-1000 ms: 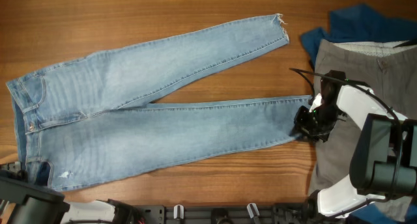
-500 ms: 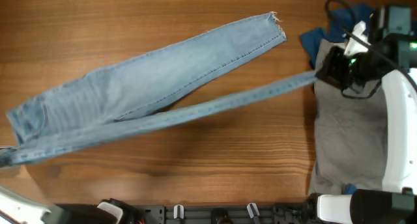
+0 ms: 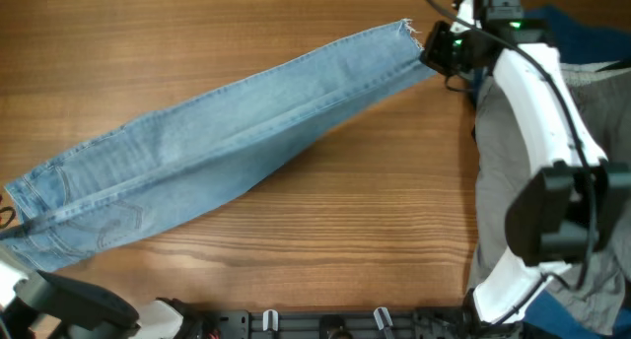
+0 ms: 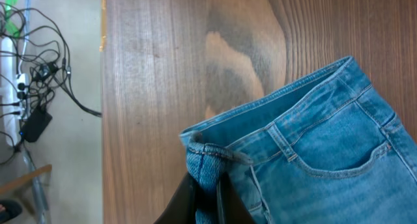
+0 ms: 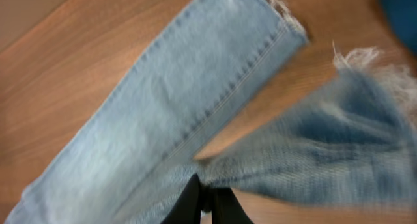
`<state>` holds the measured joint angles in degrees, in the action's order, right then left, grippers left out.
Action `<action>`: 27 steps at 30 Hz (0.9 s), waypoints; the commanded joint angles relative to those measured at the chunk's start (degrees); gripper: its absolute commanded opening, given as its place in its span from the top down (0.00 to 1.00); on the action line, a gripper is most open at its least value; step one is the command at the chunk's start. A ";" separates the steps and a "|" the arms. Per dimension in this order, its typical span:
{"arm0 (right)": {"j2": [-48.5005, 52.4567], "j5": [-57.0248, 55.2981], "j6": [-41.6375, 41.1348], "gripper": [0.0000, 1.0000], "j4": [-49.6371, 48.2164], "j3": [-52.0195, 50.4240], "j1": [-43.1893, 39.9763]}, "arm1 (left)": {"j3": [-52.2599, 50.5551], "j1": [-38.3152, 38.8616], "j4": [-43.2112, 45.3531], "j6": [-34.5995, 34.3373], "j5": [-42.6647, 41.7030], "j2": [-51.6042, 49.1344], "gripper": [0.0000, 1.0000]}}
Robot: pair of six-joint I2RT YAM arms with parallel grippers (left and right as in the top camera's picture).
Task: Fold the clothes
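The light-blue denim jeans [image 3: 227,132] lie slantwise across the table, one leg folded over the other, frayed hems at the far right. My right gripper [image 3: 439,51] is shut on the upper leg's hem [image 5: 339,139], held high above the table. My left gripper [image 4: 208,201] is shut on the bunched waistband [image 4: 207,165] at the left end; a back pocket [image 4: 339,152] faces up. Grey-beige trousers [image 3: 513,191] and a deep blue garment [image 3: 582,33] lie at the right.
The table's left edge [image 4: 103,120] drops to a floor with cables [image 4: 39,74]. My right arm [image 3: 537,93] reaches over the grey-beige trousers. A rail with clips [image 3: 325,324] runs along the near edge.
The jeans were flat with legs spread. Both grippers lifted the near leg and waist side and carried it back over the far leg; my right gripper moved from mid-right to the far hem.
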<state>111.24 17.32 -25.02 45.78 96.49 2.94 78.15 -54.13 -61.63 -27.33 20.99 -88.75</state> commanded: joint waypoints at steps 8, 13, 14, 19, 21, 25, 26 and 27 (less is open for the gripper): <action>14.25 -2.25 -0.15 0.23 -28.68 1.38 6.23 | -0.33 -0.22 6.27 -0.35 0.44 -5.44 0.94; 12.68 -2.01 5.73 0.17 -21.18 1.40 4.79 | -0.33 3.02 8.07 -0.09 -0.11 -6.36 0.85; 12.61 -2.01 7.30 0.17 -17.57 1.40 4.52 | -0.33 3.04 8.28 -0.09 -0.11 -6.64 0.85; 12.61 -1.99 11.52 0.16 -6.16 1.40 4.22 | -0.33 2.93 14.40 0.15 -0.11 -8.48 0.41; 12.61 -1.99 11.56 0.15 -3.23 1.40 4.22 | -0.26 2.91 15.32 3.13 -1.27 -8.44 0.16; 12.61 -2.54 11.52 0.13 1.90 1.38 4.22 | -0.24 2.97 10.75 6.16 -8.90 -8.15 0.17; 12.61 -4.33 11.45 0.13 2.10 1.29 4.22 | -0.26 2.97 8.63 6.16 -12.87 -8.17 0.25; 12.63 -7.15 11.30 0.12 1.79 1.20 4.22 | -0.28 3.04 6.71 6.16 -16.22 -8.31 0.30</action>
<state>124.62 15.27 -14.61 47.62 97.23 7.07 77.89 -51.27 -51.55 -22.59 14.87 -96.57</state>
